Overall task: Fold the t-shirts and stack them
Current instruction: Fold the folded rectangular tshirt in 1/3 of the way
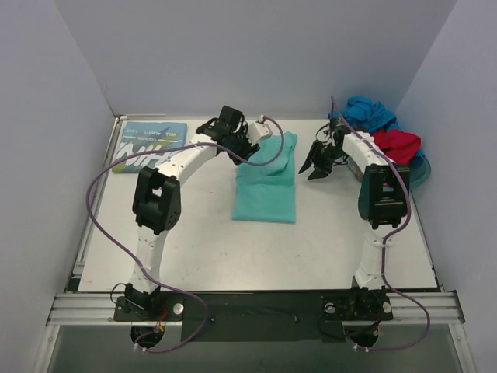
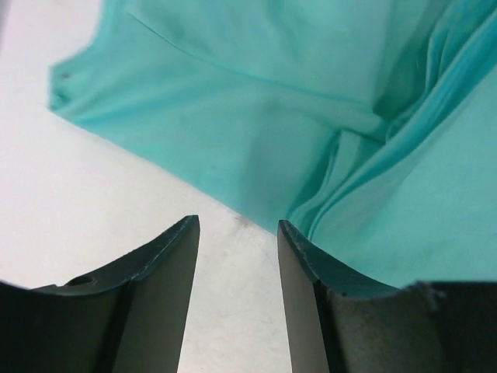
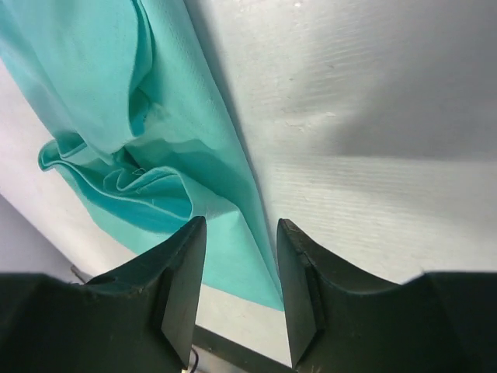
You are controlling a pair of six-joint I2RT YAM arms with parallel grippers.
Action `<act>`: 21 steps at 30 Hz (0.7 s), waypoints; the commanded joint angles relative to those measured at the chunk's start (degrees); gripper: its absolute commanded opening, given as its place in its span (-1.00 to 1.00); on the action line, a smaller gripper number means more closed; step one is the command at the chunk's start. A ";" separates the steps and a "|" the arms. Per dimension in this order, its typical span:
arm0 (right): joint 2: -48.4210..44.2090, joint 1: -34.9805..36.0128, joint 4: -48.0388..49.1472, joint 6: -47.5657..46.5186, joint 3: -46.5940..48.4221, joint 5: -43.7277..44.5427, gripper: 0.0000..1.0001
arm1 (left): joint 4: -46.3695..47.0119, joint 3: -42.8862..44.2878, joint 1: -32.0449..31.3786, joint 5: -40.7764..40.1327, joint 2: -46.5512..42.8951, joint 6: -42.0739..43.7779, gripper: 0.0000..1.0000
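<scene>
Left gripper, right gripper both gape — four t-shirts.

Mint-green t-shirt, partly folded, flat, central

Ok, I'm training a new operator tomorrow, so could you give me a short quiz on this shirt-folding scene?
1. True or false: the left gripper is clamped on the mint-green shirt.
2. Fill in: the red shirt and the bright blue shirt are heaped at the far ____.
3. Which shirt lies folded at the far left? A red, B lettered blue-teal shirt, C bright blue.
Key: 1 false, its jaws stand open; 2 right; 3 B.
</scene>
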 commanded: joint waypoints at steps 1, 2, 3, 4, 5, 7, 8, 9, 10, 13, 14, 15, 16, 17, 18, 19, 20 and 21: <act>-10.15 1.76 -1.32 -3.76 -1.06 5.78 -0.31 | -2.56 7.77 1.11 2.10 -2.94 -6.88 0.05; -10.95 2.47 -1.23 -4.63 -2.21 6.13 -0.47 | -5.27 7.51 1.02 4.19 -3.38 -7.60 -0.03; -12.18 3.78 -1.05 -4.99 -4.57 5.87 -0.67 | -6.60 6.21 0.94 5.95 -3.82 -8.65 -0.37; -12.63 4.67 -0.79 -5.43 -5.55 4.91 -0.76 | -9.40 5.15 0.50 9.54 -4.69 -8.83 -0.52; -12.63 5.98 -0.35 -5.61 -7.39 2.99 -0.92 | -10.73 2.35 0.24 11.66 -5.05 -9.18 -0.75; -11.50 7.48 0.09 -5.00 -8.64 -0.44 -1.00 | -11.71 -3.19 -1.17 15.54 -6.72 -8.75 -0.87; -10.88 8.01 0.18 -4.73 -8.46 -0.98 -1.00 | -10.41 -7.04 -2.22 15.81 -7.86 -8.40 -0.89; -9.39 8.71 0.18 -4.38 -8.20 -1.33 -1.00 | -9.18 -8.73 -2.66 15.47 -8.48 -8.31 -0.89; -7.73 8.81 0.18 -3.68 -7.16 -1.51 -1.00 | -6.47 -11.27 -3.10 15.29 -9.00 -8.57 -0.89; -2.99 8.02 0.70 -2.97 -3.03 -0.90 -1.00 | 0.22 -14.10 -2.32 13.28 -8.48 -12.24 -0.90; -0.53 7.58 0.79 -2.89 -0.14 -0.46 -1.00 | 3.81 -15.33 -1.71 12.31 -7.87 -13.48 -0.90; 0.46 6.79 0.97 -2.45 1.28 0.06 -1.00 | 5.85 -15.78 -1.44 10.47 -7.61 -15.75 -0.90; 2.47 6.18 1.23 -2.19 4.08 0.42 -1.00 | 7.69 -15.95 -1.09 9.84 -6.30 -16.39 -0.91; 3.27 5.82 1.93 -1.14 5.06 0.51 -1.00 | 8.76 -15.96 -0.91 8.36 -5.85 -17.87 -0.91; 4.84 5.47 2.28 -0.69 6.99 0.60 -1.00 | 9.20 -16.13 -0.91 7.73 -4.98 -18.49 -0.91; 5.64 5.38 2.64 0.01 7.79 0.68 -1.00 | 10.51 -16.31 -0.91 6.25 -4.71 -18.85 -0.91; 6.78 5.03 2.81 0.28 9.10 0.86 -1.00 | 11.05 -17.26 -0.91 5.36 -4.62 -20.16 -0.91; 7.32 4.94 3.08 0.63 9.55 1.73 -1.00 | 11.14 -17.54 -0.65 4.75 -4.79 -20.61 -0.91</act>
